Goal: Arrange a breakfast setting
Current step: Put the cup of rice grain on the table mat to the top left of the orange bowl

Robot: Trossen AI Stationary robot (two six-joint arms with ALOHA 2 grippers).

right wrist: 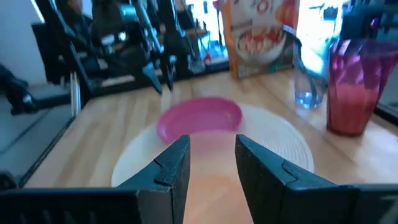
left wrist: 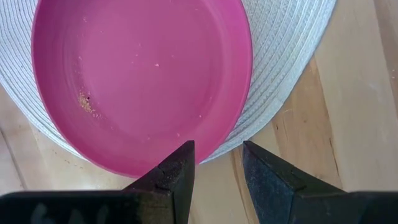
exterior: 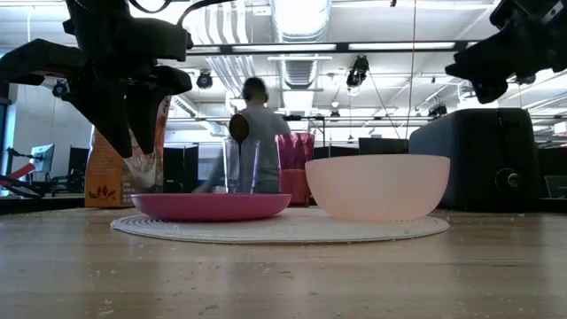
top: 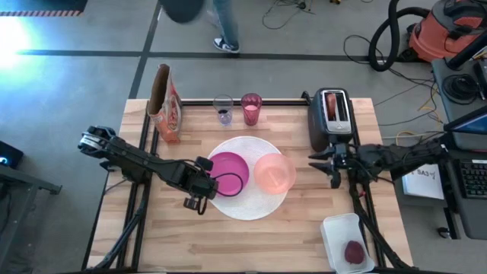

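A big white round disc [top: 245,204] lies mid-table. On it rest a magenta plate [top: 227,172] on the left and a translucent pink bowl [top: 275,173] on the right. My left gripper [top: 199,195] hangs open just above the plate's near-left rim [left wrist: 155,163], fingers pointing down, nothing between them. My right gripper [top: 332,164] is open and roughly level, right of the bowl and in front of the toaster [top: 332,122], which holds round bread [top: 333,102]. A pink tumbler [top: 251,109] stands at the far edge beside a clear glass [top: 223,110] with a spoon [exterior: 239,127] upright in it.
A cereal bag [top: 165,105] stands at the far left. A white tray [top: 346,242] with a dark-red fruit [top: 354,252] sits at the near right corner. A person [exterior: 255,142] walks behind the table. Bare wood lies along the near edge.
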